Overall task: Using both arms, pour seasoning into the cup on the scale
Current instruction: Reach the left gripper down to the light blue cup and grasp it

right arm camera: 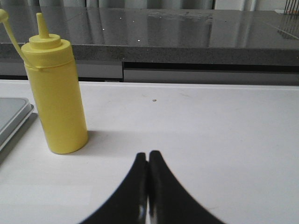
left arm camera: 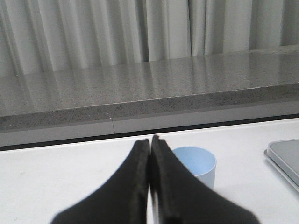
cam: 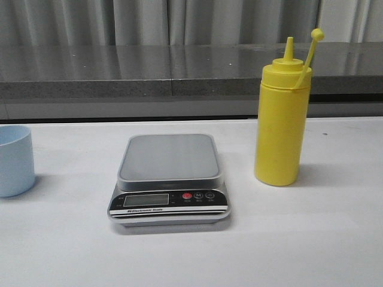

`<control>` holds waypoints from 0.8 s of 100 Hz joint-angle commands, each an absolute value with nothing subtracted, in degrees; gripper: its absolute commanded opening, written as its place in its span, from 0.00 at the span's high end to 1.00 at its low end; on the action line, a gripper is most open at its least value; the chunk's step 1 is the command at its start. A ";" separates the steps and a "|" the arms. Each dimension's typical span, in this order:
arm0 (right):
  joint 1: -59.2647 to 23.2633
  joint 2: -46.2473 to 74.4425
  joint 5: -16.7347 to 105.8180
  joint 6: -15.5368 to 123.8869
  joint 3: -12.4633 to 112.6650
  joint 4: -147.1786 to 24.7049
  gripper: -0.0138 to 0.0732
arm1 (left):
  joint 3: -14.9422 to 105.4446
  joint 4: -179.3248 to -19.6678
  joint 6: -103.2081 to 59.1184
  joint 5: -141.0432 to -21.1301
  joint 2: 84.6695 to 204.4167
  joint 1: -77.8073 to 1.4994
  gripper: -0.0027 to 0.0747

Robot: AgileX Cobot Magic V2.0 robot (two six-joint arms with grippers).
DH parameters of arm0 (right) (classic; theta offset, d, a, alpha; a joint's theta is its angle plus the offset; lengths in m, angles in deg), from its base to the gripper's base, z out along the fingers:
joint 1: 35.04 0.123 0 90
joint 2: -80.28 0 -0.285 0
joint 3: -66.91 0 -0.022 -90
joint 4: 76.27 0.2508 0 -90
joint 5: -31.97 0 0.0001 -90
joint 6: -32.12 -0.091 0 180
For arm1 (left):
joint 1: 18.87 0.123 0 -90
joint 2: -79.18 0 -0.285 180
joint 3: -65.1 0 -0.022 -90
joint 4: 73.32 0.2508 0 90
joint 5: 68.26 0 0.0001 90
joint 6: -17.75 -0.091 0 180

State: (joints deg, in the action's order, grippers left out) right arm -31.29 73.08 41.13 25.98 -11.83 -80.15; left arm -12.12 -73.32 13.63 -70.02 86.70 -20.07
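A white tabletop [cam: 335, 239] carries everything, with a grey stone ledge [cam: 179, 72] and pale curtains [cam: 149, 21] behind it. Neither arm shows in the front view.

The scale [cam: 169, 179] sits near the middle of the tabletop, its grey platform bare and its black panel with the display and red button facing the camera. The seasoning bottle [cam: 281, 119] stands upright to the right of the scale, apart from it, nozzle uncapped and the ball-tipped cap hanging off on its tether. The cup [cam: 15, 160] stands upright at the far left edge of the front view — well apart from the scale, partly cut off by the frame.

In the left wrist view, the left hand [left arm camera: 150, 140] has its two black fingers pressed together with nothing between them. The cup [left arm camera: 196, 163] stands just past the fingertips, slightly to one side and partly hidden behind them; a corner of the scale [left arm camera: 285, 158] shows at the frame edge.

In the right wrist view, the right hand [right arm camera: 148, 155] is likewise closed and empty. The bottle [right arm camera: 55, 93] stands off to the side of it — apart, not touching — next to the scale's edge [right arm camera: 14, 116].
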 commanded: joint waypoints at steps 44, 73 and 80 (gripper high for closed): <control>-31.63 74.27 36.36 26.45 -10.67 -80.32 0.92 | -11.22 -77.07 14.12 -70.56 85.77 -20.02 0.99; -31.63 74.27 36.36 26.45 -10.67 -80.32 0.92 | 0.35 -82.02 14.50 -79.06 96.76 -20.02 0.99; -31.63 74.27 36.36 26.45 -10.67 -80.32 0.92 | 4.41 -82.02 14.50 -81.78 101.59 -20.02 0.99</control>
